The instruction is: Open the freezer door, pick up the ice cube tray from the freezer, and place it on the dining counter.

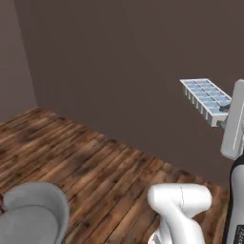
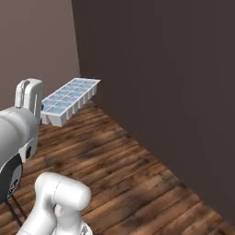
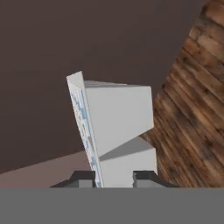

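1. Gripper [image 3: 113, 177] is clamped on one end of the ice cube tray [image 2: 69, 99].
2. Tray rides aloft, over the wooden floor [image 2: 137, 174], near a brown wall [image 1: 119, 62].
3. Advice: carry it level; keep the grip firm until the table is reached.

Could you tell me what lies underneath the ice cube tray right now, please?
The ice cube tray hangs in the gripper above bare wooden floor; nothing supports it. The floor directly beneath is partly hidden.

A simulated room: wooden plank floor [image 1: 95, 162] meeting plain brown walls [image 2: 160, 82].
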### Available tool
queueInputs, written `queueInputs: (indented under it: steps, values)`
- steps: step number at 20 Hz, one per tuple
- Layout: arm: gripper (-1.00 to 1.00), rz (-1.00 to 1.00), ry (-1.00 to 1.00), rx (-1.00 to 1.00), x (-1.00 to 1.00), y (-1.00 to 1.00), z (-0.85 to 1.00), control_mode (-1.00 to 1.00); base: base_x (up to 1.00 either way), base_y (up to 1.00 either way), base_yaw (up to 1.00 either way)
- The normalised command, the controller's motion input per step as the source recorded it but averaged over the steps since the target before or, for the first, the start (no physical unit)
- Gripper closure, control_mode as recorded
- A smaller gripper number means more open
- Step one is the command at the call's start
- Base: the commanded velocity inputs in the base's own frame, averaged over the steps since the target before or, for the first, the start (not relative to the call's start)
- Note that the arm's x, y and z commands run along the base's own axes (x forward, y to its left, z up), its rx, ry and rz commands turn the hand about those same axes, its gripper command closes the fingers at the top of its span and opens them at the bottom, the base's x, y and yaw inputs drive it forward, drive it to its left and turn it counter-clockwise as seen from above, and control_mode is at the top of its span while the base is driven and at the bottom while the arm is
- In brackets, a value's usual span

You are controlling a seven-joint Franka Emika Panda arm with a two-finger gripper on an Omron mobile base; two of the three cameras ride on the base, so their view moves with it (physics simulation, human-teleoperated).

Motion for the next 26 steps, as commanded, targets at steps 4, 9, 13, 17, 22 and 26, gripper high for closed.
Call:
queueInputs:
  steps: [4,9,13,17,22,26]
  values:
    - [1.00,0.00,0.00,0.00,0.00,0.00,0.00,1.00,-0.23,0.22,1.00]
    - [1.00,0.00,0.00,0.00,0.00,0.00,0.00,1.00,-0.25,0.21,1.00]
    - [1.00,0.00,0.00,0.00,0.00,0.00,0.00,1.00,-0.25,0.22,1.00]
    - [1.00,0.00,0.00,0.00,0.00,0.00,0.00,1.00,-0.25,0.31,1.00]
    - [1.00,0.00,0.00,0.00,0.00,0.00,0.00,1.00,-0.01,0.91,0.67]
    - [1.00,0.00,0.00,0.00,0.00,0.00,0.00,1.00,0.69,1.00,0.06]
